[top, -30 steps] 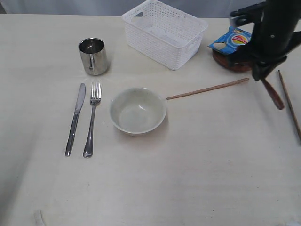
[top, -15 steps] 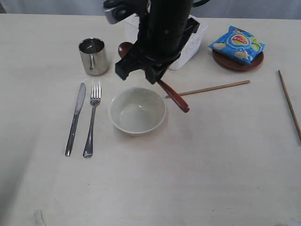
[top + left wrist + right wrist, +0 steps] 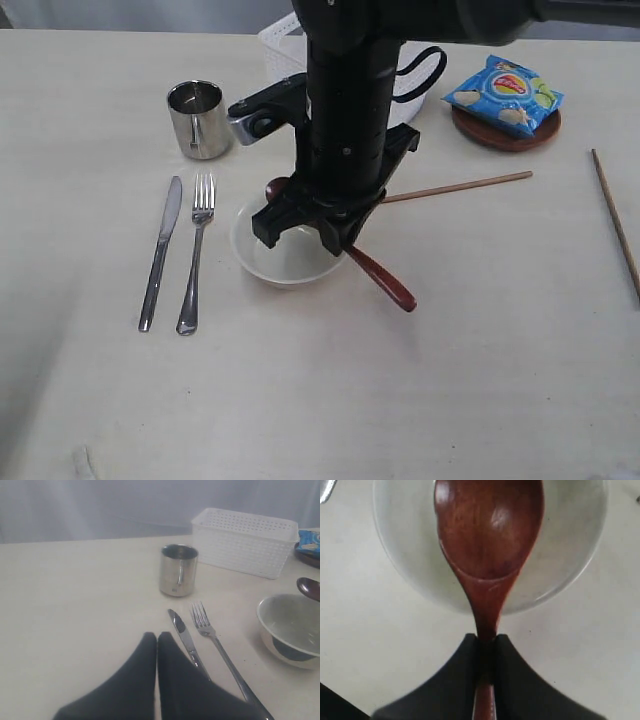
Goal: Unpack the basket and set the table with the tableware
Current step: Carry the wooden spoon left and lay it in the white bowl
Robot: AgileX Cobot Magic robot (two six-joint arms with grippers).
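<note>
A red-brown wooden spoon [image 3: 487, 535] is clamped by its handle in the right gripper [image 3: 486, 641], its scoop held over the pale bowl [image 3: 395, 555] on the table [image 3: 470, 380]; whether it touches the bowl cannot be told. The left gripper [image 3: 157, 639] is held with its tips pressed together on nothing, well above the table.

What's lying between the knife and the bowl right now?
The fork, lying parallel to the knife and clear of the bowl; the exterior view shows it plainly.

Blue chips bag [image 3: 505, 92], lying face up
</note>
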